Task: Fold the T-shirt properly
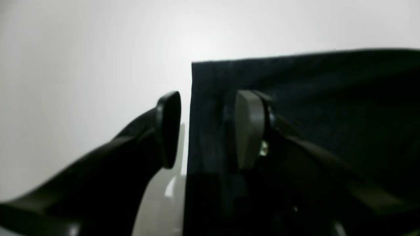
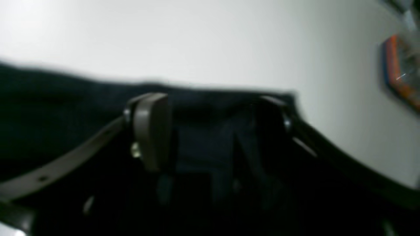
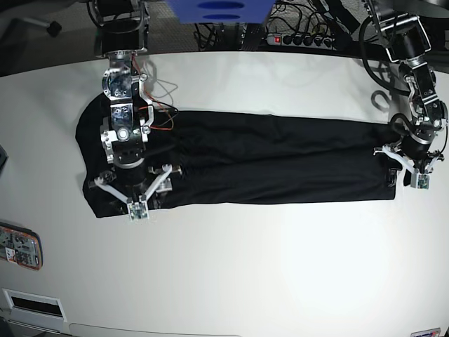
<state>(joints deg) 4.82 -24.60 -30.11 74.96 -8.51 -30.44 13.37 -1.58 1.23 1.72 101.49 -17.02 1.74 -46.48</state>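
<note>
**Now both jaws stand apart over the cloth**

My left gripper [image 1: 210, 131] is spread, straddling the T-shirt [image 3: 266, 158] edge; my right gripper [image 2: 210, 131] gapes over its other end, gripping nothing. The shirt lies in a long band across the white table [image 3: 231, 267]. It looks limp and light; I'd pinch corners at each end.

White table [image 3: 231, 267], power strip [image 3: 298, 40] w/ cables, blue box [image 3: 217, 10].

Matt black cloth T-shirt [image 3: 266, 158], smooth white table [image 3: 231, 267], matt plastic jaws
</note>
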